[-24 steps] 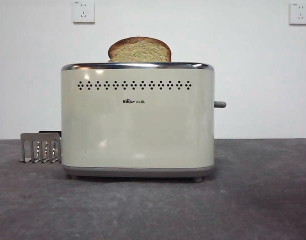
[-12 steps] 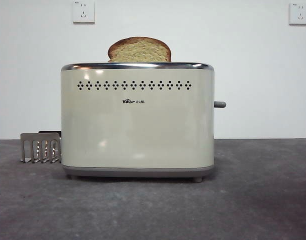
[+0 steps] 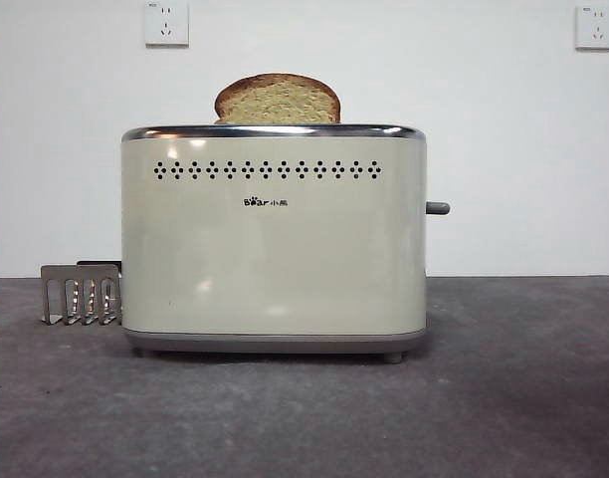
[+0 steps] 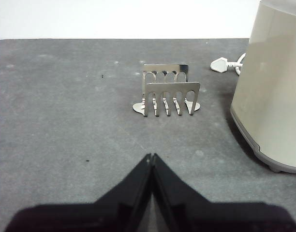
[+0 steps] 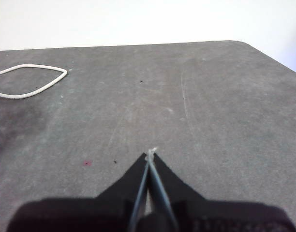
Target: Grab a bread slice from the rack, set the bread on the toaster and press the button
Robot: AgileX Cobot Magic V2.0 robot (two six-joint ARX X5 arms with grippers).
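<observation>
While the slice of bread [image 3: 278, 100] sticks up from the toaster [image 3: 275, 239], the rack [image 4: 166, 90] stands bare beside it on the bench [image 3: 523, 398]. The left gripper [image 4: 151, 157] and right gripper [image 5: 151, 153] hang over the bench, jaws pressed together, holding nothing.

My left pincer [image 4: 151, 157] hung low over the table [image 4: 66, 121], its black jaws pressed together at the tips and holding nothing. My right pincer [image 5: 151, 153] sat likewise above bare table, jaws closed to a point, gripping nothing.
</observation>
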